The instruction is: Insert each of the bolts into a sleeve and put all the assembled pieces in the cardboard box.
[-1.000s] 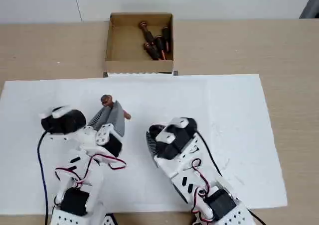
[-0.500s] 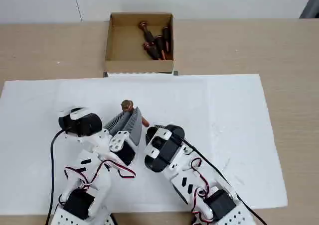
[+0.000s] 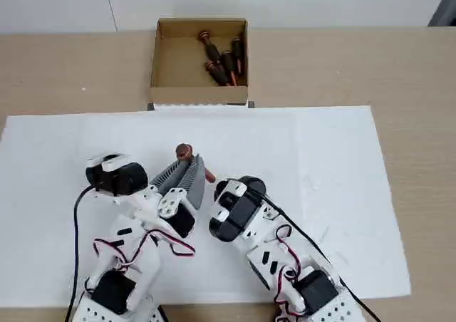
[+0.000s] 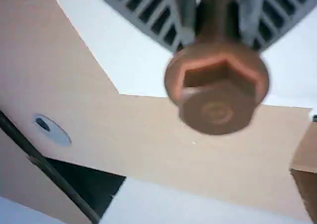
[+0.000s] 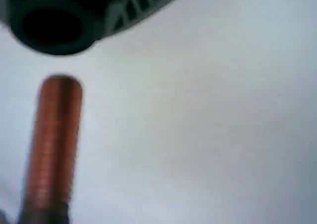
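Drawn closer together than a second ago over the white paper sheet [image 3: 320, 165], the left fingers [image 4: 143, 6] clamp a copper hex-head bolt [image 4: 215, 95], its threaded tip just beside the black cylindrical sleeve [image 5: 52, 28] gripped in the right fingers [image 5: 143, 3]. Beyond, the brown cardboard box [image 3: 171, 65] holds several assembled pieces [image 3: 222, 58].

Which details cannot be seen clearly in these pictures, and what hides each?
Pieces in the cardboard box: high view, too small and overlapping to count.
Sleeve: right wrist view, blurred, cut off by the edge.
Bolt shank: left wrist view, mostly hidden behind its own head.
Gap between bolt tip and sleeve: high view, covered by the right arm.
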Robot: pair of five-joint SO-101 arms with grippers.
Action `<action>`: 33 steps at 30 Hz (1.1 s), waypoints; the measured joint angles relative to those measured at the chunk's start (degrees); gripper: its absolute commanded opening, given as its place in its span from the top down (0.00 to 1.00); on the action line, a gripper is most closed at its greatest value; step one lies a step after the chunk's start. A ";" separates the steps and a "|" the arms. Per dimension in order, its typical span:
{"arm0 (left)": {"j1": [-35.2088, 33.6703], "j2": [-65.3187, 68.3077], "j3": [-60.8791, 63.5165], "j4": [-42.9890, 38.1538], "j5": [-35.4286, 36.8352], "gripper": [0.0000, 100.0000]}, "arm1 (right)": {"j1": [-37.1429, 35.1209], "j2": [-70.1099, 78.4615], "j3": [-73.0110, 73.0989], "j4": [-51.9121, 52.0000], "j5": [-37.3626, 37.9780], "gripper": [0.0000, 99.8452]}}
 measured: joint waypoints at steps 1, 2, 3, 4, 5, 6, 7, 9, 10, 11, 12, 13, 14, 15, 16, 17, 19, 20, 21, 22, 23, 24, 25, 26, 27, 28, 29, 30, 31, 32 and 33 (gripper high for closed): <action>0.62 0.00 -0.70 0.00 0.00 0.99 | 0.00 0.00 0.00 0.00 0.00 1.00; 1.23 0.00 -1.67 0.09 0.00 0.99 | 0.00 0.00 0.00 0.00 0.00 1.00; 1.93 0.00 -2.55 0.26 0.00 0.99 | 0.00 0.00 0.00 0.00 0.00 1.00; 2.46 -0.09 -3.25 0.79 0.00 0.99 | 0.00 0.00 0.00 0.00 0.00 1.00; 2.81 -0.09 -3.78 1.32 0.00 0.99 | 0.00 0.00 0.00 0.00 0.00 1.00; 2.99 -0.09 -3.96 2.02 0.00 0.99 | 0.00 0.00 0.00 0.00 0.00 1.00; 2.99 -0.09 -3.96 2.73 0.00 0.99 | 0.00 0.00 0.00 0.00 0.00 1.00; 3.16 -0.09 -3.96 3.87 0.00 0.99 | 0.00 0.00 0.00 0.00 0.00 1.00; 3.25 -0.09 -3.96 4.13 0.00 0.99 | 0.00 0.00 0.00 0.00 0.00 1.00; 3.25 -0.09 -3.96 4.13 0.00 0.99 | 0.00 0.00 0.00 0.00 0.00 1.00; 3.25 -0.09 -3.96 4.13 0.00 0.99 | 0.00 0.00 0.00 0.00 0.00 1.00; 3.25 -0.09 -3.96 4.13 0.00 0.99 | 0.00 0.00 0.00 0.00 0.00 1.00; 3.25 -0.09 -3.96 4.13 0.00 0.99 | 0.00 0.00 0.00 0.00 0.00 1.00; 3.25 -0.09 -3.87 4.13 0.00 0.99 | 0.00 0.00 0.00 0.00 0.00 1.00; 3.25 -0.09 -3.87 4.13 0.00 0.99 | 0.00 0.00 0.00 0.00 0.00 1.00; 3.25 -0.09 -3.87 4.13 0.44 0.99 | 0.00 0.00 0.00 -0.09 0.00 1.00; 3.25 -0.09 -3.78 4.13 1.76 0.99 | 0.00 0.00 0.00 -1.23 0.00 1.00; 3.25 -0.09 -3.78 4.13 2.29 0.99 | 0.00 0.00 0.00 -1.93 0.00 1.00; 3.16 -0.09 -3.52 4.13 2.55 0.99 | -0.26 0.00 0.00 -2.29 0.00 1.00; 3.08 -0.09 -3.16 4.13 2.64 0.99 | -0.70 0.00 0.00 -2.46 0.09 1.00; 3.08 -0.26 -2.73 4.13 2.81 0.99 | -1.14 0.00 0.00 -2.46 0.09 1.00; 3.16 -0.35 -2.20 4.13 2.81 0.99 | -1.49 0.00 0.00 -2.64 0.09 1.00; 3.16 -0.35 -1.76 4.13 2.81 0.99 | -1.76 0.00 0.00 -2.73 0.09 1.00; 3.16 -0.35 -1.41 4.13 2.81 0.99 | -1.85 0.00 0.00 -2.73 0.09 1.00; 3.16 -0.35 -1.14 4.13 2.81 0.99 | -2.02 0.00 0.00 -2.73 0.09 1.00; 3.16 -0.35 -0.88 4.13 2.81 0.99 | -2.02 0.00 0.00 -2.73 0.09 1.00; 3.16 -0.44 -0.53 4.13 2.81 0.99 | -2.02 0.09 0.00 -2.73 0.09 1.00; 3.16 -0.44 -0.26 4.04 2.81 0.99 | -2.02 0.09 0.00 -2.73 0.09 1.00; 3.16 -0.53 0.09 4.04 2.81 0.99 | -2.02 0.09 0.00 -2.73 0.09 1.00; 3.16 -0.53 0.18 4.04 2.99 0.99 | -2.02 0.09 0.00 -2.73 0.09 1.00; 3.52 -0.53 0.18 4.04 2.99 0.99 | -2.02 0.09 0.00 -2.73 0.09 1.00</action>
